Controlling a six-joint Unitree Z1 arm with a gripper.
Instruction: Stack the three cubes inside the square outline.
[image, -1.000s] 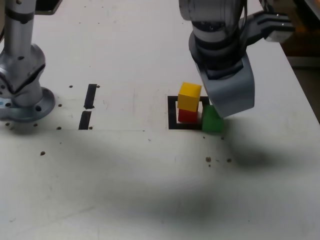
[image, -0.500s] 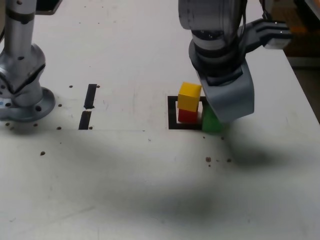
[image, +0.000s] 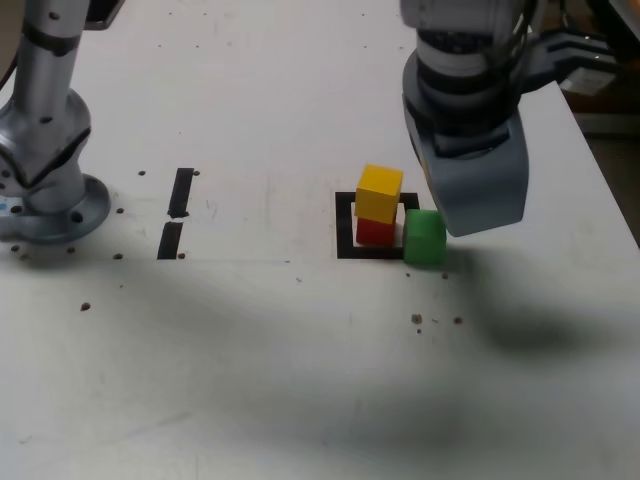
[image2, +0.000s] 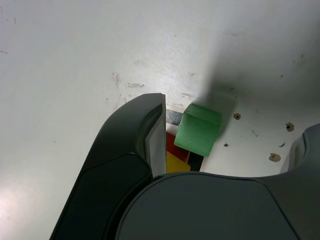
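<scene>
the empty hand (image2: 227, 127) hangs tilted, seemingly above the green cube (image2: 197, 130), its jaws wide apart.

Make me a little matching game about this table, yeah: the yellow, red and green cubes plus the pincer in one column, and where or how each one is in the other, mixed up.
Things
1. yellow cube
2. red cube
3. green cube
4. pincer

Where or how
A. under another cube, within the square outline
B. open, holding nothing
C. on top of another cube
D. over the outline's side nearest the exterior view's right, with no cube on it

Right pairs: 1-C, 2-A, 3-D, 4-B
</scene>
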